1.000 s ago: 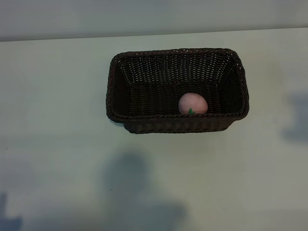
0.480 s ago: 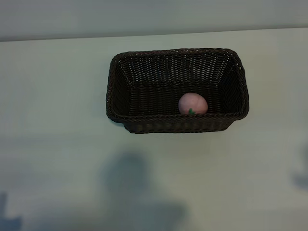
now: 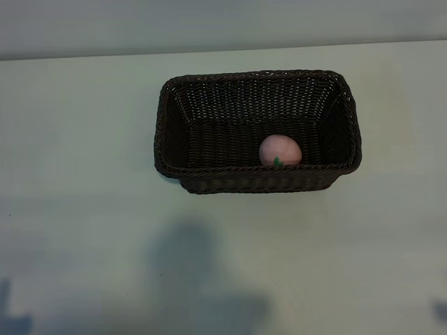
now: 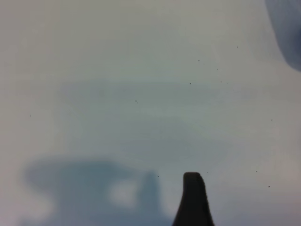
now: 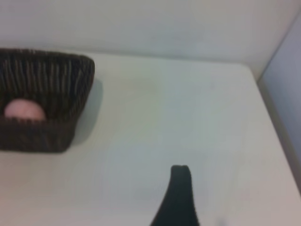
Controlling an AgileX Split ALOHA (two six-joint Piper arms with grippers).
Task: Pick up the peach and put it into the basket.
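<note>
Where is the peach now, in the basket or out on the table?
In. The peach rests on the basket floor against the near wall, toward its right end, with nothing holding it.

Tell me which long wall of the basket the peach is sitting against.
The peach rests against the basket's long wall nearest the exterior camera, toward its right end; the far long wall has nothing against it.

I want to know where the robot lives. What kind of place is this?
Probably a robot practice table, not a kitchen: a bare pale table against a plain wall, with just a wicker basket holding a toy peach.
</note>
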